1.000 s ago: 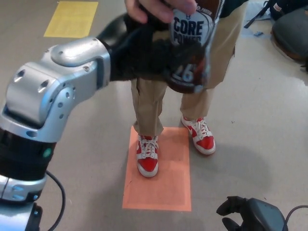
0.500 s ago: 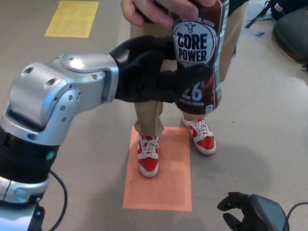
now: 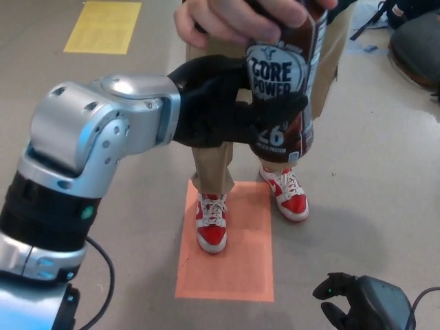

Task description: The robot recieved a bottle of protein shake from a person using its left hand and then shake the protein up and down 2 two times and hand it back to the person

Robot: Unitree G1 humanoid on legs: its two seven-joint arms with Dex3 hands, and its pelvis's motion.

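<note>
A brown Core Power protein shake bottle (image 3: 285,75) stands upright in the air at the top middle of the head view. My left hand (image 3: 227,110) is shut on it, its black fingers (image 3: 278,110) wrapped across the lower label. A person's hand (image 3: 237,20) grips the top of the same bottle from above and hides the cap. My right hand (image 3: 357,306) hangs low at the bottom right, open and holding nothing.
The person stands just in front of me in tan trousers (image 3: 213,161) and red and white shoes (image 3: 211,223), on an orange floor mat (image 3: 234,268). A yellow mat (image 3: 103,26) lies at the far left. A dark bag (image 3: 416,48) sits at the top right.
The bottle has gone from tilted to upright and sits slightly lower. The person's hand has come down over its top. My left forearm has shifted a little to the right.
</note>
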